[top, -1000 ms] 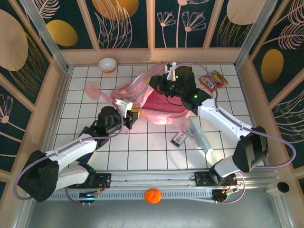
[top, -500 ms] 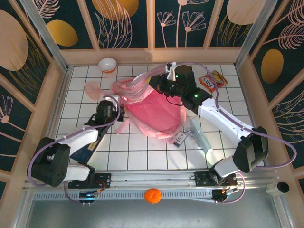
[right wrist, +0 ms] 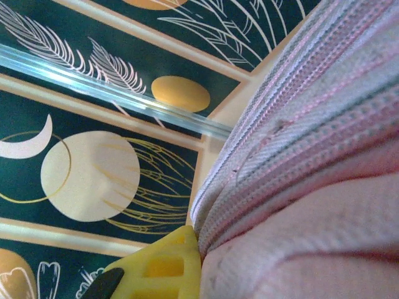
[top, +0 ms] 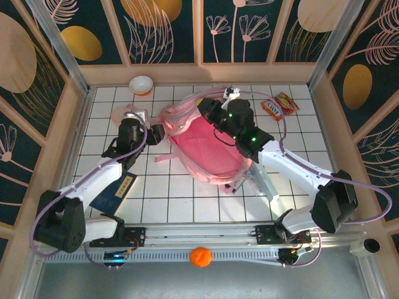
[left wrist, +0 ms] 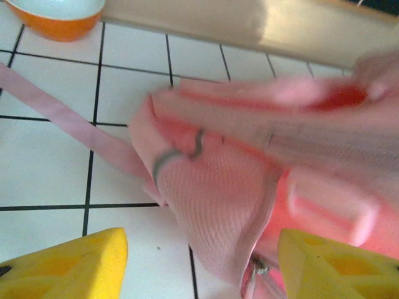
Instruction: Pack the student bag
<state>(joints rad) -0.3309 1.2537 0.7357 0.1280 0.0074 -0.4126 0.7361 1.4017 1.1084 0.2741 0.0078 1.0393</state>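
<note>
1. The left hand (top: 156,132) is seen with its yellow fingers (left wrist: 68,265) spread wide. Nothing is clamped between them, and a pink mesh corner of the student bag (top: 209,146) hangs just beyond them.
2. The right hand (top: 211,111) is closed on the bag's top edge. In the right wrist view, ribbed pink webbing is pressed against its one visible yellow finger (right wrist: 165,265).
3. The student bag is laid near the middle of the white-tiled desk (top: 187,199), between the two hands. Its top is turned toward the far wall, and a loose strap (left wrist: 62,121) is trailed across the tiles.
4. An orange-and-white bowl (top: 141,84) is placed at the far edge, left of the bag, and snack packets (top: 277,106) are set at the far right.
5. A dark blue booklet (top: 115,194) is laid beside the left arm, and an orange ball (top: 199,256) is lodged by the near rail.
</note>
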